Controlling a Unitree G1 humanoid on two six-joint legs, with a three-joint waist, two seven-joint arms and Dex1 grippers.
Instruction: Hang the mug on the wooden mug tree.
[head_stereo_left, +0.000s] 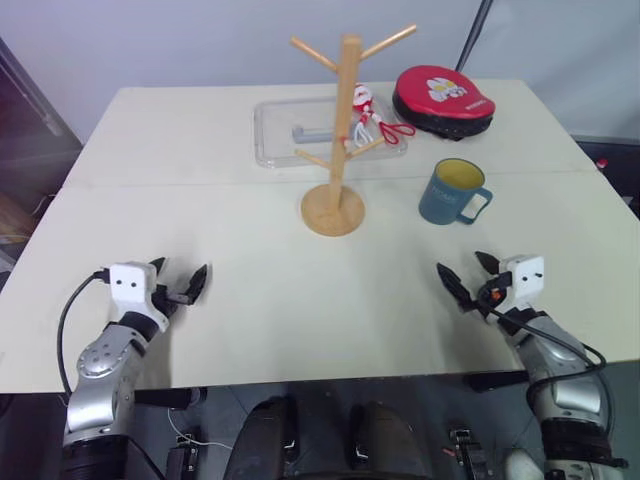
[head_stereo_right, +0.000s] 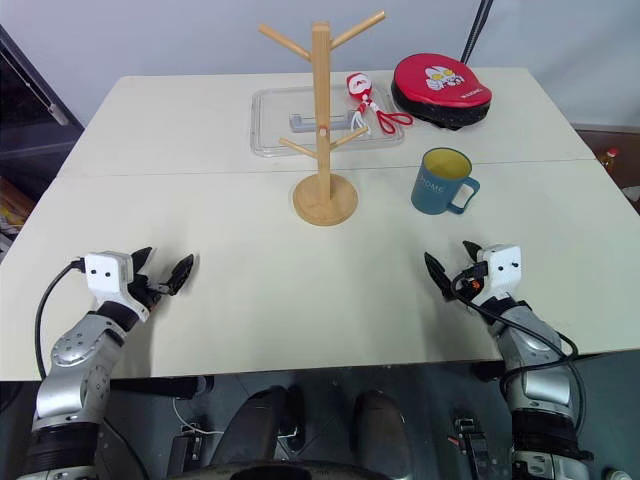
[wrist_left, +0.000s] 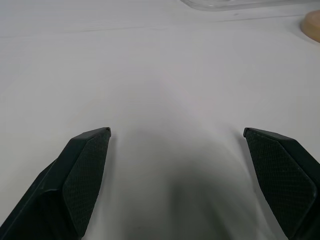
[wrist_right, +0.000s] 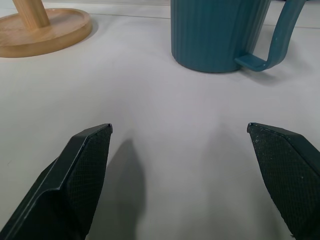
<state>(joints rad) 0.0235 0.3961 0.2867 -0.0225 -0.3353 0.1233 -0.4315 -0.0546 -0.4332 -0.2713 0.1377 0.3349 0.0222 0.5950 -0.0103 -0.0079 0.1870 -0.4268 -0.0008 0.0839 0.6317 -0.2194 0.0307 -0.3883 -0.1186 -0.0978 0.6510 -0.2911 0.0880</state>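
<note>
Two claws low over the near edge of the pale desk (head_stereo_left: 230, 270), well apart from each other. Left claw (head_stereo_left: 180, 283) spread wide, holding nothing, touching nothing; bare desktop between its fingers (wrist_left: 85, 175) in the left wrist view. Right claw (head_stereo_left: 468, 273) likewise spread wide and empty, aimed toward the mug (head_stereo_left: 452, 191) with open desk between.

Mug upright on the desk, right of centre, dark teal outside and yellow inside, handle turned to the robot's right; faint lettering on its side, too small to read. Wooden mug tree (head_stereo_left: 342, 140) upright near mid-desk, just left of the mug and apart from it, pegs bare.

Behind the tree, a clear plastic tray (head_stereo_left: 275, 130) with a small grey item inside; red-handled scissors (head_stereo_left: 378, 122) at the tray's right end. Farther right, near the far edge, a round red and black pad (head_stereo_left: 442, 100) with a white printed figure, no legible words.

Wide bare surface across the near half of the desk.
</note>
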